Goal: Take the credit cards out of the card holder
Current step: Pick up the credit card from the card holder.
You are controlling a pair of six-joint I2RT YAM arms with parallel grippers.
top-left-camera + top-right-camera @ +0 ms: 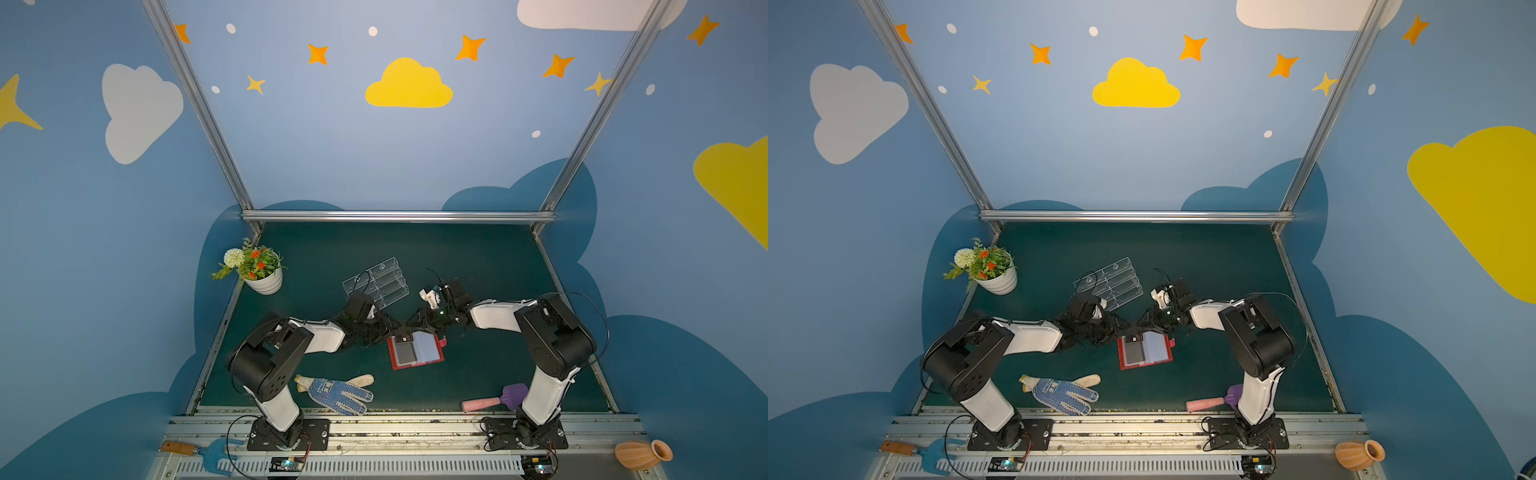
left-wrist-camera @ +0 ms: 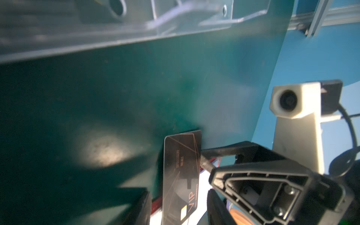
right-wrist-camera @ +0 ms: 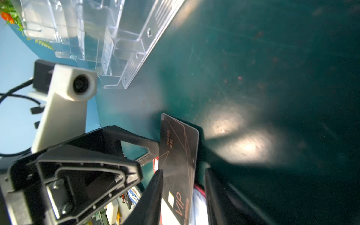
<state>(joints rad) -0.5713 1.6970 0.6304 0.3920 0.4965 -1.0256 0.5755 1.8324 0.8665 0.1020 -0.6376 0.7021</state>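
The red card holder (image 1: pixel 415 365) (image 1: pixel 1144 365) lies open on the green mat, pale sleeves up. One dark credit card (image 1: pixel 403 336) (image 2: pixel 181 171) (image 3: pixel 179 148) with "VIP" lettering rises from its far edge. My left gripper (image 1: pixel 388 328) (image 2: pixel 178 206) is open around the card, with a gap on each side. My right gripper (image 1: pixel 417 322) (image 3: pixel 183 187) is open too: one finger (image 3: pixel 153 194) lies against the card and the other stands clear. Each arm's fingertip touches the card's edge in the opposite wrist view.
A clear acrylic tiered stand (image 1: pixel 376 282) (image 3: pixel 109 39) sits just behind the grippers. A potted plant (image 1: pixel 257 270) stands at the far left. A dotted glove (image 1: pixel 336 392) and a pink-handled purple scoop (image 1: pixel 494 401) lie near the front edge. A clay pot (image 1: pixel 642 455) is off the mat.
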